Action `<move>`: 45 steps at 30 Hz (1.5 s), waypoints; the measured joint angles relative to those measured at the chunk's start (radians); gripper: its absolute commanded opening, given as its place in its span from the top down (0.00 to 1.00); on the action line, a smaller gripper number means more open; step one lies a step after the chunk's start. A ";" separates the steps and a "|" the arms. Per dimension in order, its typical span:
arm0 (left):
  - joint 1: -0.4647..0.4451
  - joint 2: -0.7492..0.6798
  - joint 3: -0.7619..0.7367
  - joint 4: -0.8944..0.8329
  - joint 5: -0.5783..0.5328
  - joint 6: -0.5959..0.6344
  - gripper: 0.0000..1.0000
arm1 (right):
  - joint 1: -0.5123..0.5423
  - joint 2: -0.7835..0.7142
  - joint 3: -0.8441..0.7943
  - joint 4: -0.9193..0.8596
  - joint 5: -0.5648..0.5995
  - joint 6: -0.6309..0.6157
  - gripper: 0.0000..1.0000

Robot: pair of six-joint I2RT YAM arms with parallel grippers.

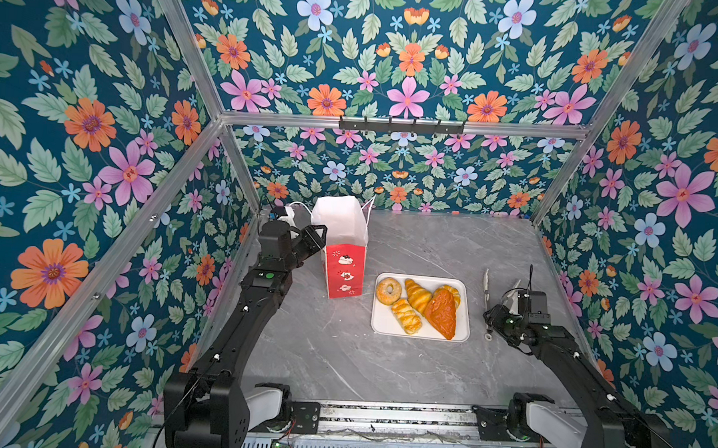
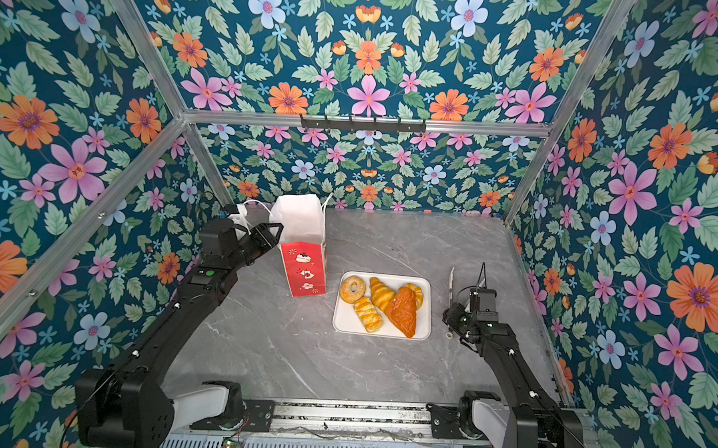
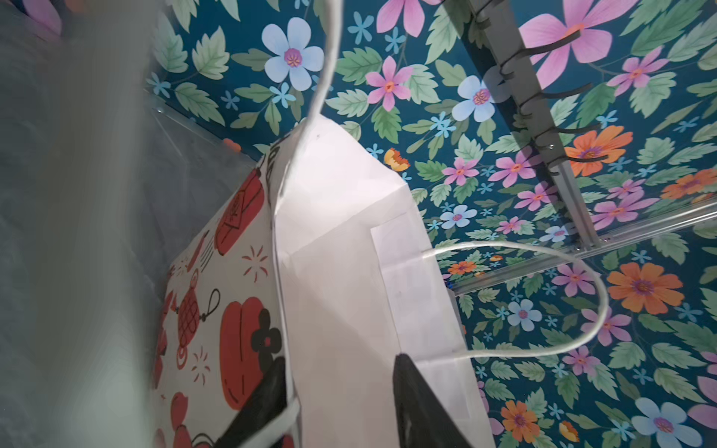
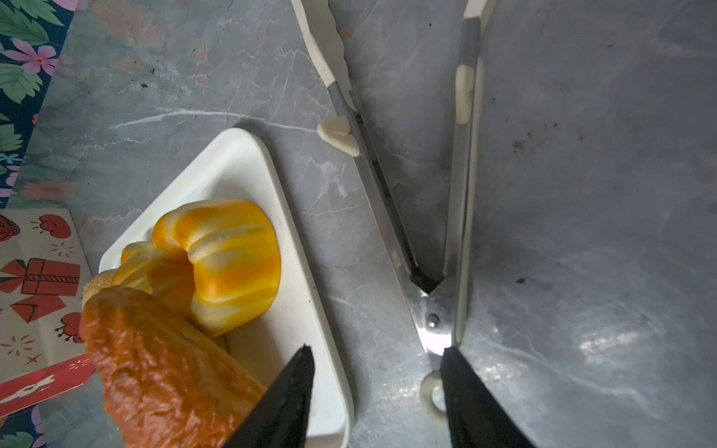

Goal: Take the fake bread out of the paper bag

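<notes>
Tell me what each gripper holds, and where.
Nothing. The left gripper is open astride the rim of the paper bag; the right gripper is open above the tongs.

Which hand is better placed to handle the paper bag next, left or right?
Left, probably. The left hand sits open at the rim of the paper bag, one finger either side of its wall. The right hand hangs open over the tongs, beyond the tray from the bag.

This is a robot test booth in a lab. A grey marble-look tabletop (image 1: 405, 360) is walled behind and on both sides by floral-printed panels (image 1: 82, 138) on aluminium framing (image 1: 395, 124). The left arm (image 1: 236, 332) and right arm (image 1: 572, 359) are bolted to a metal rail (image 1: 394, 422) along its near edge.
</notes>
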 measured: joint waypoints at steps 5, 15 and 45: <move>0.011 -0.031 0.023 -0.070 -0.016 0.045 0.39 | 0.000 0.000 -0.008 0.011 -0.002 0.000 0.46; 0.029 -0.089 0.087 -0.233 -0.064 0.115 0.20 | 0.000 0.018 -0.009 0.019 -0.003 0.001 0.45; 0.043 -0.674 -0.603 -0.080 -0.890 0.381 0.13 | 0.116 -0.084 0.039 0.021 0.192 -0.116 0.46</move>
